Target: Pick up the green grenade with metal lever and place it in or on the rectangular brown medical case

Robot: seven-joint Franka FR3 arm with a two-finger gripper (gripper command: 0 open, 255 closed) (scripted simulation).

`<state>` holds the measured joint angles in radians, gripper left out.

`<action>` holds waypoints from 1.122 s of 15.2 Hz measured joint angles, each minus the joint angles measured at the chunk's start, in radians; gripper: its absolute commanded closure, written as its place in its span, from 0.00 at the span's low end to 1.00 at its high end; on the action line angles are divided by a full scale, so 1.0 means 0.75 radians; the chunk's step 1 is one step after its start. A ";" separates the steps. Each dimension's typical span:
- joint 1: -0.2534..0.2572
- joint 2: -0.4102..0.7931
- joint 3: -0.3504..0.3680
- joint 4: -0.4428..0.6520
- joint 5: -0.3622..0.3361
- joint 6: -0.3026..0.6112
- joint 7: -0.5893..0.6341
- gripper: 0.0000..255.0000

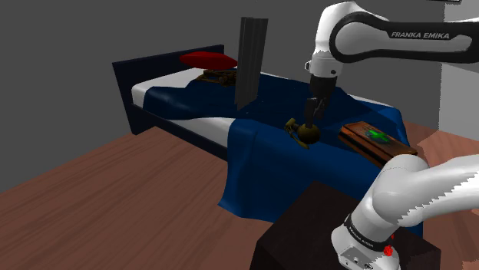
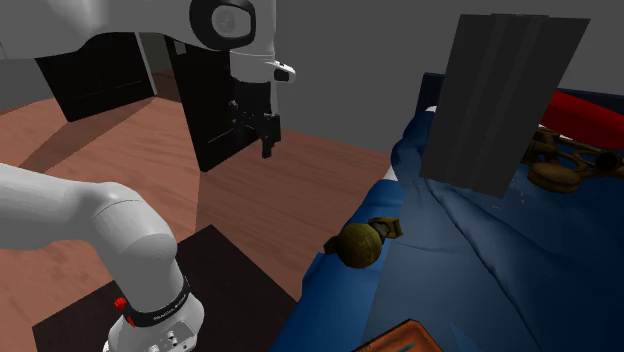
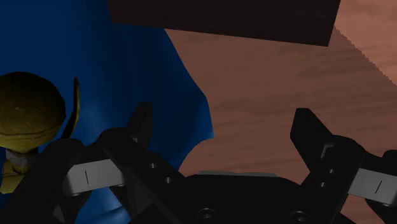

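Note:
The olive-green grenade (image 1: pixel 302 133) with its lever lies on the blue blanket near the bed's edge, also seen in the second exterior view (image 2: pixel 362 243). My gripper (image 1: pixel 312 116) hangs above and beside it, open, with nothing between the fingers. In the wrist view the grenade (image 3: pixel 29 112) sits outside one finger (image 3: pixel 141 125), while the gap of the gripper (image 3: pixel 222 130) looks down on the blanket's hem and wooden floor. The flat brown case (image 1: pixel 375 140) with a green mark lies on the bed, toward the shoulder view's right of the grenade.
A dark grey panel (image 1: pixel 250 61) stands upright on the bed behind the grenade. A red pillow (image 1: pixel 209 59) and a brown object (image 1: pixel 217 77) lie at the bed's head. The dark stand (image 1: pixel 307 230) sits on the wooden floor (image 1: pixel 115 199) beside the bed.

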<state>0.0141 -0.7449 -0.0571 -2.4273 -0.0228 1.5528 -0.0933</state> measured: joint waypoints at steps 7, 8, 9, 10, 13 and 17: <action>-0.048 0.165 -0.165 0.024 -0.023 0.136 -0.139 0.00; -0.054 0.196 -0.192 0.036 -0.021 0.154 -0.163 0.00; -0.061 0.235 -0.225 0.056 -0.019 0.171 -0.193 0.00; -0.066 0.281 -0.258 0.083 -0.015 0.187 -0.225 0.00; -0.076 0.409 -0.345 0.128 0.014 0.255 -0.311 0.00; -0.091 0.608 -0.470 0.235 0.079 0.312 -0.459 0.00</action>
<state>-0.0543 -0.2889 -0.4099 -2.2509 0.0368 1.7870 -0.4372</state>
